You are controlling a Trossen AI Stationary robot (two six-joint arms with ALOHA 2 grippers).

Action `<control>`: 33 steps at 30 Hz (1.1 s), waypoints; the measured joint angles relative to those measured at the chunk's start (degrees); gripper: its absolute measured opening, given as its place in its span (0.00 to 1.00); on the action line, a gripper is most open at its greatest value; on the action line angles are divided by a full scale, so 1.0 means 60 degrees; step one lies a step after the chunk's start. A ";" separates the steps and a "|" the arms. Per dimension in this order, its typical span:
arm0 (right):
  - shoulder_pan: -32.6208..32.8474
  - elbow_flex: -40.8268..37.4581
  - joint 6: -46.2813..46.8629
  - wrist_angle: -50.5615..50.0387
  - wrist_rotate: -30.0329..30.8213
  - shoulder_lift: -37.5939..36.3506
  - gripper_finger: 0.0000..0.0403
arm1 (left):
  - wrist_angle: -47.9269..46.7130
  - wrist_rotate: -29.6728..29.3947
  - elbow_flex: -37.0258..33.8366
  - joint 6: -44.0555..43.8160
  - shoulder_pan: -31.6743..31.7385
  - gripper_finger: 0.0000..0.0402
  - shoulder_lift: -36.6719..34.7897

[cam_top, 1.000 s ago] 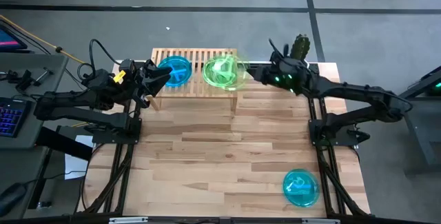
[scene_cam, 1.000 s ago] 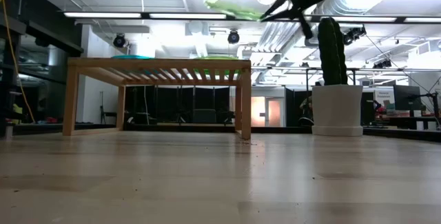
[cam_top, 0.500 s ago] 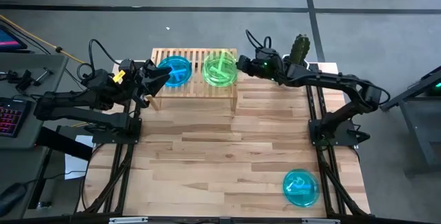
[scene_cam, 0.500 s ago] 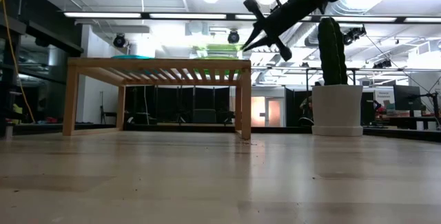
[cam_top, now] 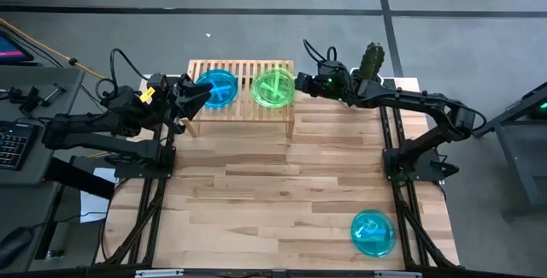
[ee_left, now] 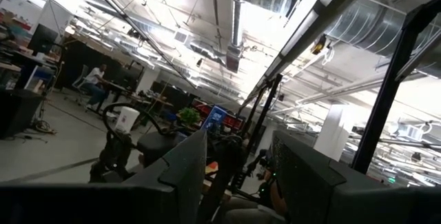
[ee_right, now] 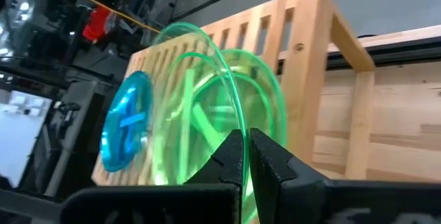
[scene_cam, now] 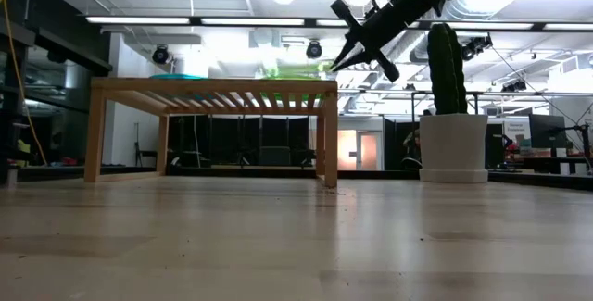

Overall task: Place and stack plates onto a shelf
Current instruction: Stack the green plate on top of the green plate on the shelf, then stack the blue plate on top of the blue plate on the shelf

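- While pinching its rim, the right gripper (cam_top: 299,82) is holding a green plate (cam_top: 273,87) over the shelf (cam_top: 244,107).
- A blue plate is sitting beside it; another blue plate (cam_top: 373,232) is lying on the table (cam_top: 273,192).
- The left gripper (cam_top: 195,97) is hovering spread beside the shelf.
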 joint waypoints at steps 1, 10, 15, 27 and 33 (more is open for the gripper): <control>0.0000 0.0000 0.0000 -0.0084 0.0045 0.0000 0.00 | 0.0000 0.0000 0.0003 0.0000 0.0000 0.39 0.0000; 0.0142 -0.0004 -0.0102 -0.0005 -0.0091 0.0004 0.12 | 0.0000 0.0004 0.0000 -0.0011 0.0000 0.39 0.0000; 0.0362 -0.0007 -0.0082 0.0013 0.0212 0.0007 0.30 | 0.0004 0.0004 0.0000 -0.0017 0.0000 0.39 0.0000; 0.0223 -0.0022 -0.1736 -0.0351 -0.0337 -0.0678 0.51 | -0.0005 0.0027 0.0000 -0.0004 -0.0003 0.39 -0.0004; 0.0911 -0.0020 -0.3670 -0.2678 -0.1632 -0.2230 0.51 | -0.0396 0.0047 0.0000 0.0000 -0.0004 0.39 -0.0004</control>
